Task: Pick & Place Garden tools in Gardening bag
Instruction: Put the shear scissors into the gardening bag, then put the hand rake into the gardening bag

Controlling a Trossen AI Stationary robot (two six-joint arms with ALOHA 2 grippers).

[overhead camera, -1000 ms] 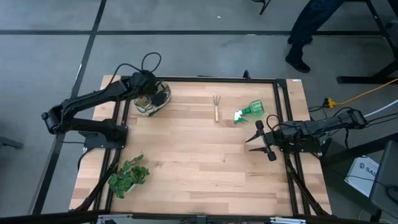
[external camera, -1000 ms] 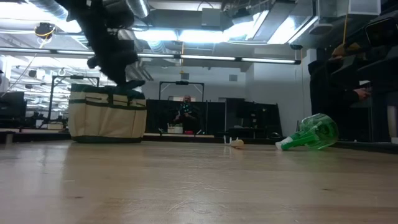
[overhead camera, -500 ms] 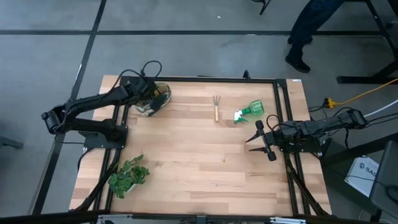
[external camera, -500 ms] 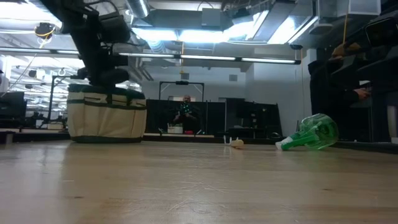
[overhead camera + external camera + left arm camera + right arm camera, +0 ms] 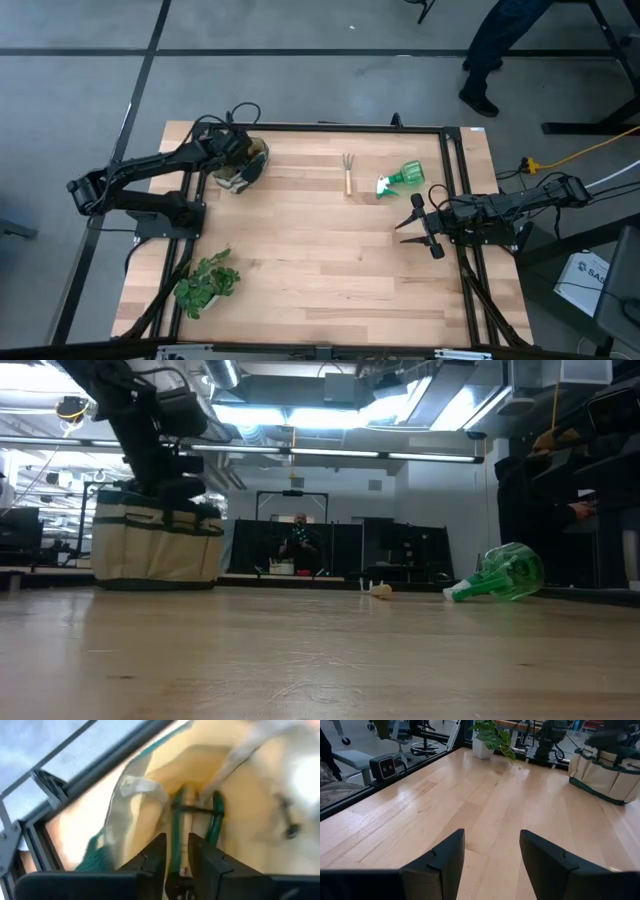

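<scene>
Tabletop (image 5: 320,260) boards lay bare across the middle and front in the high view. The gardening bag (image 5: 240,166) sat near the back left edge with the left gripper (image 5: 232,152) over its mouth; I could not tell its finger state from above. The hand rake (image 5: 347,172) and the green spray bottle (image 5: 404,177) lay apart near the back. The right gripper (image 5: 418,225) waited by the right edge, fingers spread. A leafy plant (image 5: 207,283) stood at the front left corner.

In the low view, the bag (image 5: 157,547) stood upright at far left under the left arm, and the spray bottle (image 5: 500,574) lay on its side.

The left wrist view showed the left gripper (image 5: 175,851) nearly closed inside the tan lining, green-handled shears (image 5: 195,815) just beyond.

The right wrist view showed the right gripper (image 5: 492,845) open over clear wood.
</scene>
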